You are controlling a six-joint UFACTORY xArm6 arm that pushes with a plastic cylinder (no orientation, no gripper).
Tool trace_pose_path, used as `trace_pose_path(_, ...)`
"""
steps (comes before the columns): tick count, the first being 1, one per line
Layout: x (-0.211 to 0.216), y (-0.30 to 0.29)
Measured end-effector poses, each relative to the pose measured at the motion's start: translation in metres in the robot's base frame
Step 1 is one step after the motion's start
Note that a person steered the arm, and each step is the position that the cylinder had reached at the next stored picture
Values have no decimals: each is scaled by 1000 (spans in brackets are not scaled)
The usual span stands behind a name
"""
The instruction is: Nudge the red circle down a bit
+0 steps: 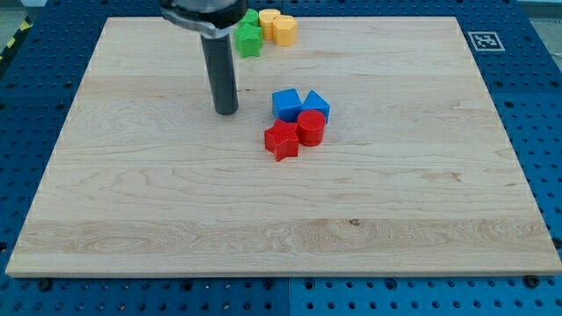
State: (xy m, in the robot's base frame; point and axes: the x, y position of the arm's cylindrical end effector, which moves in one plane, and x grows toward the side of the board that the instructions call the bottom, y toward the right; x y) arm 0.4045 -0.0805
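The red circle (310, 127) is a short red cylinder near the middle of the wooden board (132, 202). A red star-like block (282, 140) touches it on the view's left. Two blue blocks sit just above it: one (286, 104) at upper left, one (316, 104) directly above and touching it. My tip (226, 111) rests on the board, well to the view's left of the red circle and slightly above it, clear of all blocks.
At the view's top, a green star-like block (249, 40), another green block (252, 17) and two yellow blocks (269, 19) (284, 29) are clustered near the board's top edge. Blue perforated table surrounds the board. A marker tag (481, 40) sits at upper right.
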Motion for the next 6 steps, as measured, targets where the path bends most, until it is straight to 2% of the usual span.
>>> trace_pose_path(1,3,10)
trace_pose_path(2,3,51)
trace_pose_path(4,3,93)
trace_pose_path(6,3,114)
